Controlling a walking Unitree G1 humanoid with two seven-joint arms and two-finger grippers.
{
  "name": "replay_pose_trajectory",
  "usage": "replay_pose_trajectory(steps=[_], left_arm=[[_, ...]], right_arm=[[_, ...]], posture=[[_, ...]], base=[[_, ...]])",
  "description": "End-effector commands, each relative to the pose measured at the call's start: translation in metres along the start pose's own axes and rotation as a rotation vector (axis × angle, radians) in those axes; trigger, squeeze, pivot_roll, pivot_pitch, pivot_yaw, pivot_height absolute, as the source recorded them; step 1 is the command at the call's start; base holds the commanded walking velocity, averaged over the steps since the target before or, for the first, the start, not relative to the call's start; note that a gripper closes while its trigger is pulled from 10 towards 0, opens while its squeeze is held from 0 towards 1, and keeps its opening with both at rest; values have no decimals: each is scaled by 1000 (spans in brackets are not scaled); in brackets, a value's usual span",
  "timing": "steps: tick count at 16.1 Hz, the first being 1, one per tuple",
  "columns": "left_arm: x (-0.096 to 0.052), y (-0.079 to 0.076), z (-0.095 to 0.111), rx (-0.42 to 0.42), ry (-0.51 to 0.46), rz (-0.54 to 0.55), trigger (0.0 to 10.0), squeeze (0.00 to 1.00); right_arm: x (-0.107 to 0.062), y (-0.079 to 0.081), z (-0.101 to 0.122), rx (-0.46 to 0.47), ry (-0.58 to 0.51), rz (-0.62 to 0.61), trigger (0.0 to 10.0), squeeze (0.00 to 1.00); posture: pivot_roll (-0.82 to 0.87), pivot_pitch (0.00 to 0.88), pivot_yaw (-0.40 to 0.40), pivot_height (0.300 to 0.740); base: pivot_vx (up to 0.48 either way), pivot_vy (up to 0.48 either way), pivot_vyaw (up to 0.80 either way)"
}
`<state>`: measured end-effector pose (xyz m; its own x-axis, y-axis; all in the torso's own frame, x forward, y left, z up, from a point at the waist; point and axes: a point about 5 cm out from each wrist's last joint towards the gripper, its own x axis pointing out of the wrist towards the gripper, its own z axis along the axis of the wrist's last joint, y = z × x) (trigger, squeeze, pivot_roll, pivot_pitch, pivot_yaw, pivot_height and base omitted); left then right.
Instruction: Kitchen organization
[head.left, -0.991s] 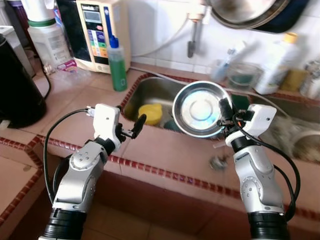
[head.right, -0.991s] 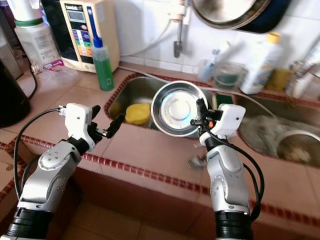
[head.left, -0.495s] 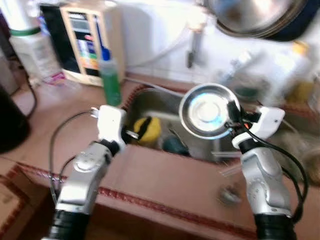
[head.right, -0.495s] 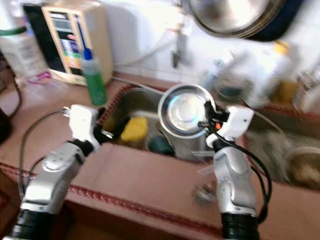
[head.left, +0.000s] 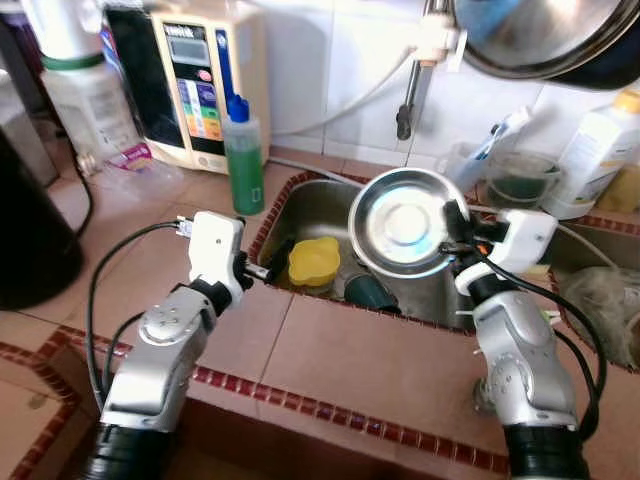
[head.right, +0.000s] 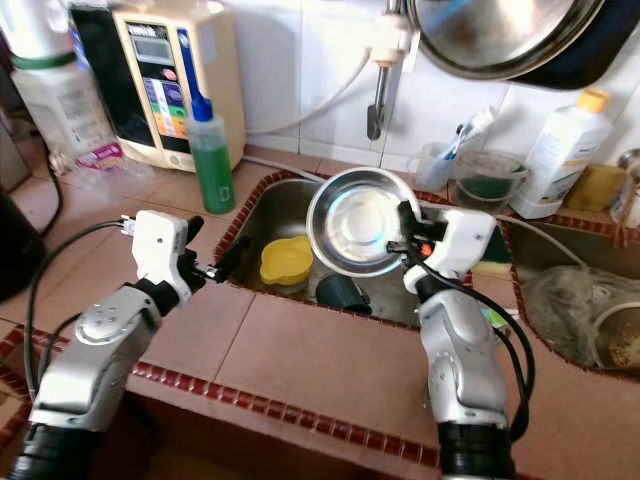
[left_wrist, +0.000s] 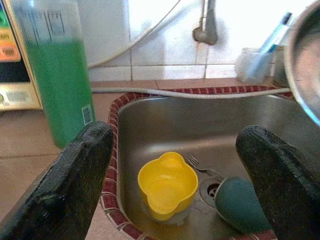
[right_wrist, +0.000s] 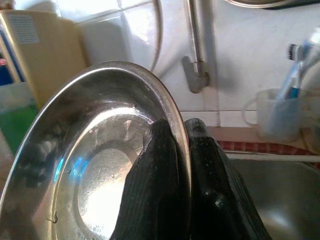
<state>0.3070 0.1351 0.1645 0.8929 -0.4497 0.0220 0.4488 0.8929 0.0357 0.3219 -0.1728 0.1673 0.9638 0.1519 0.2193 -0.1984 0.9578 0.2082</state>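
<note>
My right gripper (head.left: 449, 226) is shut on the rim of a shiny steel bowl (head.left: 402, 220), holding it tilted up over the sink (head.left: 320, 200). In the right wrist view its fingers (right_wrist: 165, 190) pinch the steel bowl (right_wrist: 95, 165) at the edge. My left gripper (head.left: 268, 262) is open at the sink's left rim, with nothing between its fingers (left_wrist: 75, 185). Down in the basin lie a yellow cup (head.left: 314, 260), a dark teal cup (head.left: 368, 292) and a fork (left_wrist: 197, 164).
A green soap bottle (head.left: 243, 155) and a beige water machine (head.left: 205, 80) stand left of the sink. A large pan (head.left: 550, 35) hangs above the tap (head.left: 412, 90). A cup with a toothbrush (head.right: 440, 150), a glass bowl (head.right: 484, 178) and a white bottle (head.right: 565, 150) line the back ledge.
The camera has swung and the picture has steadied after blur. The steel bowl stays held by my right gripper over the sink. My left gripper has come closer to the sink's left rim.
</note>
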Motion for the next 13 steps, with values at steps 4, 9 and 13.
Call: replay_pose_trajectory(steps=[4, 9, 13], left_arm=[[-4, -22, 10, 21, 2, -135, 10000, 0], [-21, -39, 15, 15, 30, -227, 10000, 0], [-28, -47, 23, 1, 41, -257, 10000, 0]], right_arm=[[9, -16, 8, -80, 44, -22, 10000, 0], [18, -20, 13, -123, 57, -5, 10000, 0], [26, -19, 8, -147, 105, 35, 10000, 0]], posture=[[-132, 93, -5, 740], [-110, 155, 1, 740], [-86, 200, -4, 740]], base=[[0, 0, 0], [0, 0, 0], [0, 0, 0]])
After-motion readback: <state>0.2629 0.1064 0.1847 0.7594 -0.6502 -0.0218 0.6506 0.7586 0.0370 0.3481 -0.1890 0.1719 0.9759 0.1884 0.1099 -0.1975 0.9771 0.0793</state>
